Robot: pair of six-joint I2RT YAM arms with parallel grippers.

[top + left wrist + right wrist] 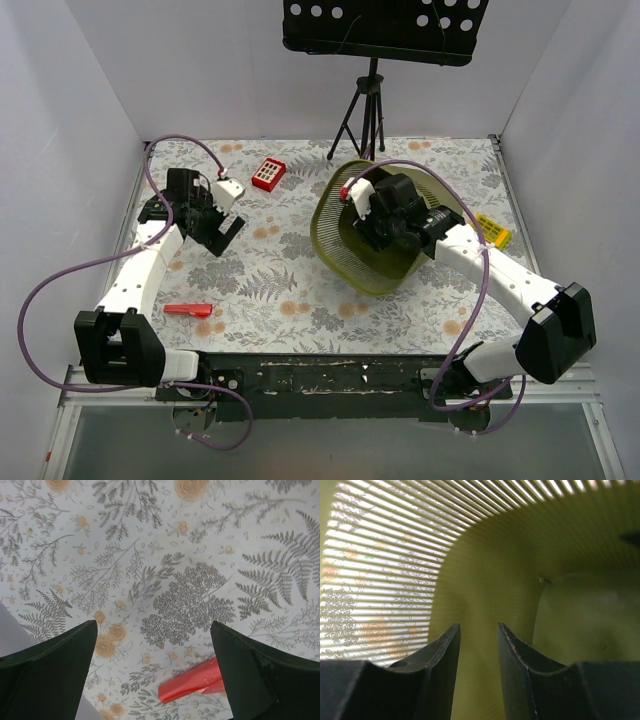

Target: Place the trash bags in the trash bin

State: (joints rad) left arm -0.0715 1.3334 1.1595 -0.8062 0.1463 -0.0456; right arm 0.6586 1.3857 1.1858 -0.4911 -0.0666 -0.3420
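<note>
Well inside the trash bin, right fingers stand parted.

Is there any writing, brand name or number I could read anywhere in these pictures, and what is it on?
No text here can be read.
Yellow tag, on the right side of the top view: dark marks, too small to read.
Small red box: white buttons, no legible characters.
Both wrist views: no writing in sight.

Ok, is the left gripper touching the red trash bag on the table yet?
Apart. The top view shows patterned table between the left gripper and the trash bag.
</note>
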